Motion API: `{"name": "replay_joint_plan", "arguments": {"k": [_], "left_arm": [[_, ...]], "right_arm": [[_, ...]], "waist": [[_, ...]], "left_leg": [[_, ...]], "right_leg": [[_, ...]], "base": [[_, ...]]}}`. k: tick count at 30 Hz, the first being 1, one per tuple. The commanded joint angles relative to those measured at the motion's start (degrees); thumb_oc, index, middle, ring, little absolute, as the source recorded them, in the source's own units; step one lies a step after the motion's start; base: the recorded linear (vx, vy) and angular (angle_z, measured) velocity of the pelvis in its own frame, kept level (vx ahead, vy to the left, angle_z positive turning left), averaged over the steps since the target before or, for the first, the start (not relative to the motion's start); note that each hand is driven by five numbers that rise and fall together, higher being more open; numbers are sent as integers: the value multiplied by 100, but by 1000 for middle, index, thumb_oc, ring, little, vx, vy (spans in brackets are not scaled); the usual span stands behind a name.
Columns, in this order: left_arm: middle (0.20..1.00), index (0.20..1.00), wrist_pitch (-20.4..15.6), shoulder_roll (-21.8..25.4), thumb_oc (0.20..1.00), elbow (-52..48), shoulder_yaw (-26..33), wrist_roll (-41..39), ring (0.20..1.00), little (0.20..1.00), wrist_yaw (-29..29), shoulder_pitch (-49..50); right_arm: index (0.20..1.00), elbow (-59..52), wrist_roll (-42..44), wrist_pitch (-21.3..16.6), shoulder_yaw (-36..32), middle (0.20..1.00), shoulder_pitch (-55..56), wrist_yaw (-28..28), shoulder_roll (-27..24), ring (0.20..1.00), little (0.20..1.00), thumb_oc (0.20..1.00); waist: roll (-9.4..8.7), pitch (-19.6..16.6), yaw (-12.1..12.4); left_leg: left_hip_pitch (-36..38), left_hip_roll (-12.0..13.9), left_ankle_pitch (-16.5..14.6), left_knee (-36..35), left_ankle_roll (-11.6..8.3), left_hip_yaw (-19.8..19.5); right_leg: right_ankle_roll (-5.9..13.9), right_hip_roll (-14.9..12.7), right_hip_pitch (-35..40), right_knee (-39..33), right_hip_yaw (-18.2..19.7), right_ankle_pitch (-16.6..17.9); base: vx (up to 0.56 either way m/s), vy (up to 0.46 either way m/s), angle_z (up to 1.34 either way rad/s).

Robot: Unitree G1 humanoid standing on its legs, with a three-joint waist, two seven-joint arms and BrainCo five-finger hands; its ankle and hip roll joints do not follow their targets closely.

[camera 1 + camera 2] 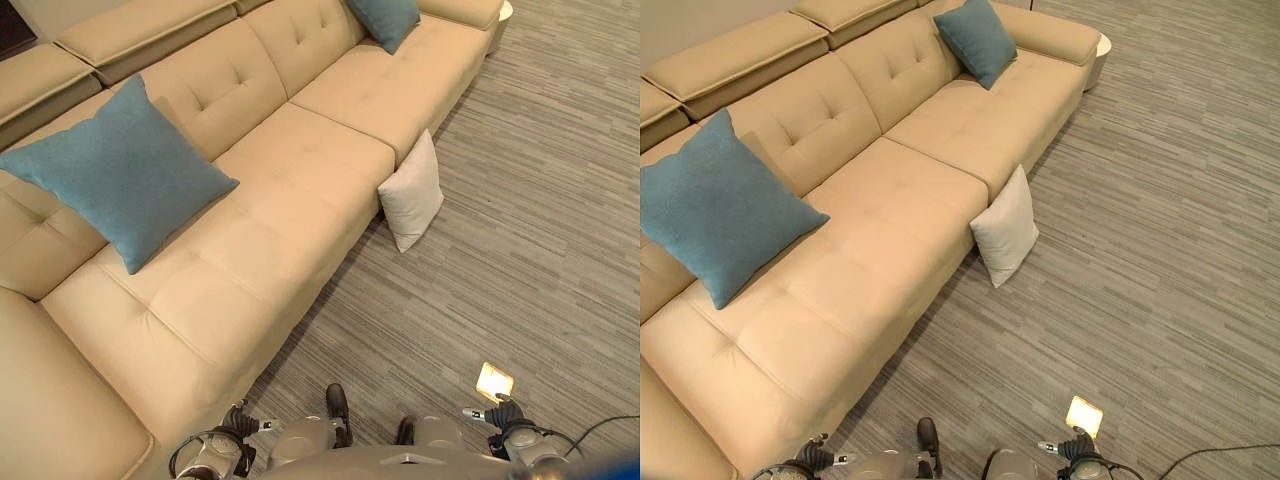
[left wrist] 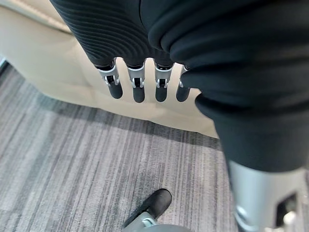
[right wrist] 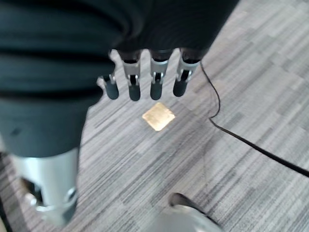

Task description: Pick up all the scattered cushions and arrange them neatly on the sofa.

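The white cushion [image 1: 412, 193] stands on edge on the floor [image 1: 520, 250], leaning against the sofa [image 1: 290, 200] front edge, ahead of both hands. The right hand [image 3: 145, 84] seems slightly nearer than the left hand [image 2: 145, 84]; both hang with fingers relaxed, holding nothing.

This is looking like a living room or lounge, possibly a furniture showroom, since most of the walls are lying outside the frame. A long beige leather sofa [image 1: 250, 190] is running diagonally across the left and top, blue cushions [image 1: 120, 170] are sitting on it, and grey striped carpet [image 1: 540, 230] is covering the right and bottom.
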Motion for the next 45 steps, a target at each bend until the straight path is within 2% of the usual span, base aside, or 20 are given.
{"name": "replay_joint_plan", "arguments": {"k": [1,6,7,8,10,18,25,27,28,29,31,32,34,36,37,38,39,41,43,45], "left_arm": [[1000,1000,-47,-81,1000,-23,-121,29,1000,1000,37,-335],[1000,1000,-33,-221,1000,-93,-376,155,1000,1000,15,-433],[1000,1000,-33,-267,1000,-113,-431,146,1000,1000,20,-431],[1000,1000,-35,-319,1000,-76,-499,127,1000,1000,40,-436],[1000,1000,-37,-360,1000,-31,-539,92,1000,1000,29,-461],[1000,1000,-6,-292,1000,52,-518,190,1000,1000,7,-431],[1000,1000,12,-198,1000,49,-465,171,1000,1000,-25,-376],[1000,1000,16,-113,1000,28,-420,162,1000,1000,-1,-422],[1000,1000,3,-66,1000,24,-377,123,1000,1000,21,-443],[1000,1000,3,-66,1000,24,-377,123,1000,1000,21,-444],[1000,1000,-8,-38,1000,58,-277,107,1000,1000,38,-421],[1000,1000,-25,-34,1000,118,-258,121,1000,1000,22,-461],[1000,1000,-32,-28,1000,133,-305,226,1000,1000,30,-480],[1000,1000,-42,-74,1000,108,-387,311,1000,1000,34,-491],[1000,1000,-50,-102,1000,106,-424,308,1000,1000,32,-521],[1000,1000,-45,-144,1000,44,-468,282,1000,1000,11,-544],[1000,1000,-45,-144,1000,43,-469,281,1000,1000,11,-544],[1000,1000,-40,-151,1000,-65,-542,255,1000,1000,10,-605],[1000,1000,-60,-172,1000,-177,-605,191,1000,1000,3,-653],[1000,1000,-67,-210,1000,-203,-643,168,1000,1000,10,-681]], "right_arm": [[1000,-100,358,-125,-27,1000,-130,-121,-85,1000,1000,1000],[1000,-89,446,-144,-66,1000,-30,-156,-190,1000,1000,1000],[1000,-36,466,-162,-64,1000,21,-184,-200,1000,1000,1000],[1000,36,452,-146,-60,1000,32,-198,-217,1000,1000,1000],[1000,104,434,-151,-67,1000,63,-218,-238,1000,1000,1000],[1000,173,338,-99,47,1000,26,-121,-217,1000,1000,1000],[1000,108,130,-12,158,1000,-54,-55,-202,1000,1000,1000],[1000,40,31,3,233,1000,-165,-46,-235,1000,1000,1000],[1000,-6,-24,0,251,1000,-237,-69,-240,1000,1000,1000],[1000,-7,-24,0,251,1000,-238,-69,-240,1000,1000,1000],[1000,-6,-107,11,299,1000,-278,-82,-266,1000,1000,1000],[1000,21,-124,37,276,1000,-289,-80,-287,1000,1000,1000],[1000,35,-116,31,259,1000,-227,-78,-294,1000,1000,1000],[1000,97,-128,23,267,1000,-117,-69,-308,1000,1000,1000],[1000,122,-135,-1,261,1000,-104,-89,-321,1000,1000,1000],[1000,145,-97,-24,228,1000,-52,-101,-329,1000,1000,1000],[1000,146,-97,-26,228,1000,-52,-102,-330,1000,1000,1000],[1000,107,-12,-67,194,1000,-64,-142,-348,1000,1000,1000],[1000,108,17,-46,192,1000,-37,-149,-392,1000,1000,1000],[1000,123,-4,-22,207,1000,-20,-165,-413,1000,1000,1000]], "waist": [[-86,-24,33],[-107,97,-168],[-109,145,-181],[-134,182,-145],[-147,189,-109],[-144,48,-157],[-137,72,-40],[-76,185,-32],[-48,220,-4],[-47,227,-8],[-84,186,24],[-47,204,-52],[-67,181,-129],[-74,127,-176],[-66,100,-196],[-78,105,-211],[-71,107,-226],[-123,204,-225],[-202,347,-152],[-224,381,-117]], "left_leg": [[-79,117,-332,453,-275,-1189],[-137,289,-404,876,-405,-1293],[-183,283,-428,1030,-431,-1459],[-281,100,-466,1109,-455,-1850],[-380,-137,-459,1033,-446,-2189],[-5,-72,-447,565,-377,-1917],[88,-156,-624,565,-157,-1847],[123,-101,-674,583,-65,-1821],[236,-86,-740,548,-60,-1740],[245,-86,-742,546,-60,-1744],[495,-104,-842,402,-82,-1620],[653,-87,-898,340,-121,-1653],[752,-115,-998,362,-153,-1756],[879,-82,-1127,448,-213,-1820],[889,-10,-1148,552,-304,-1817],[740,96,-1060,1016,-446,-1782],[718,103,-1081,1058,-451,-1798],[241,303,-748,2054,-612,-1703],[-252,448,-448,2951,-610,-1580],[-536,419,-549,2938,-552,-1496]], "right_leg": [[3,290,43,-1304,255,935],[-152,503,222,-1661,408,985],[-189,547,239,-1714,475,1011],[-205,588,239,-1771,603,1059],[-183,639,264,-1833,718,1110],[-110,685,332,-2038,1036,1192],[-3,612,-29,-1082,1210,1031],[225,538,-595,-181,1083,1109],[267,310,-848,-39,718,1177],[267,309,-841,-33,715,1170],[119,93,-858,-767,167,1356],[156,107,-1054,-1130,141,1551],[186,156,-1049,-1284,349,1610],[96,226,-922,-1320,436,1622],[67,230,-855,-1320,382,1595],[-30,259,-633,-1395,298,1495],[-33,264,-623,-1405,279,1497],[-177,285,-400,-1481,197,1415],[-370,367,-90,-1639,104,1285],[-399,411,55,-1735,91,1182]], "base": [[-33,-266,-69],[-21,-152,-3],[-35,-64,-31],[-16,-49,-50],[33,-23,-85],[75,61,-43],[53,93,-35],[39,110,-43],[57,62,-81],[128,18,-88],[281,-129,-75],[383,-195,-45],[306,-171,0],[261,-183,41],[242,-269,62],[179,-225,63],[125,-241,66],[67,-219,43],[140,-264,6],[190,-158,11]]}}
